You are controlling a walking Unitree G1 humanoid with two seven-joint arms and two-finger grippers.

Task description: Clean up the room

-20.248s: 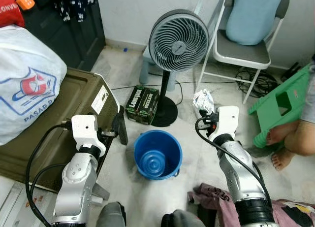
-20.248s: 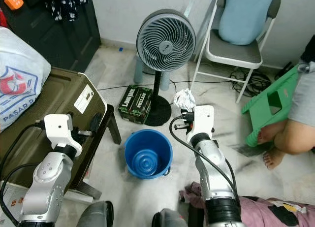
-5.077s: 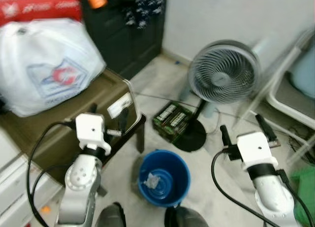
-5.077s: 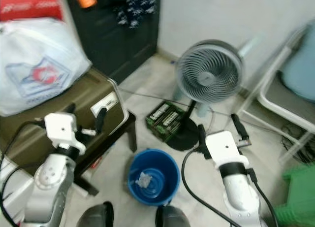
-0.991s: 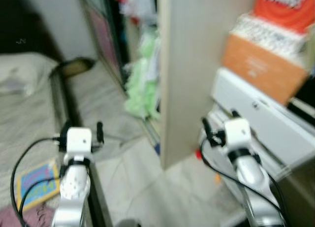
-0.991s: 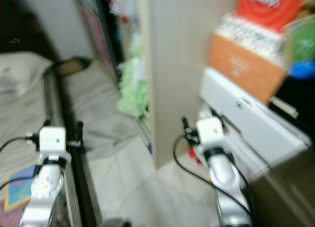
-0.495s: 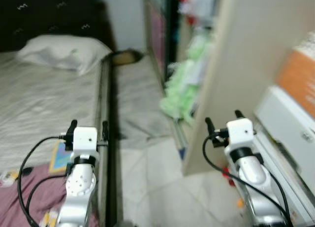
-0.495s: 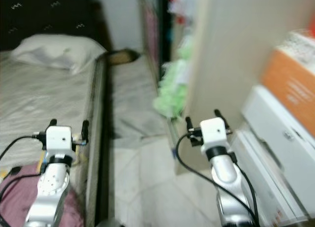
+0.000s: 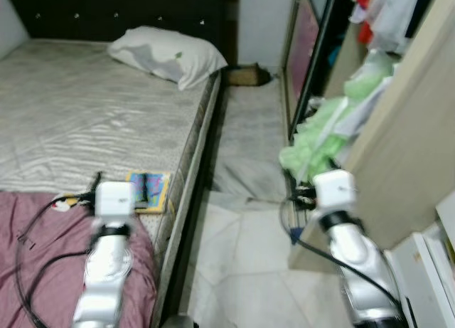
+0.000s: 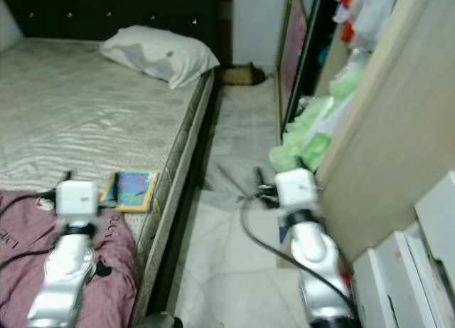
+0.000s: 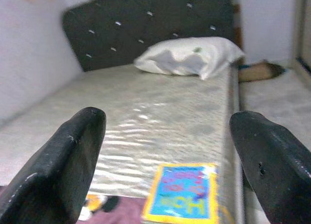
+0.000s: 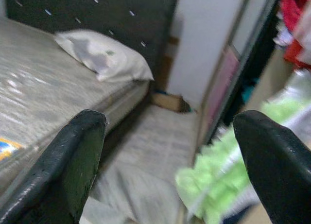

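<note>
A thin, brightly coloured booklet [image 9: 148, 191] lies flat at lower left, on the grey mattress edge [image 9: 106, 129], touching a maroon cloth [image 9: 43, 242].

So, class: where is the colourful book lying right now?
In the left eye view the colourful book lies flat on the bed, near its right edge, beside the maroon cloth and just ahead of the left gripper.

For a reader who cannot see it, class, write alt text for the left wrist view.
Two open black fingers of the left tool frame a bed with a pale patterned mattress. A white pillow lies against the dark tufted headboard, and a bright blue-and-yellow children's book lies near the mattress edge.
</note>
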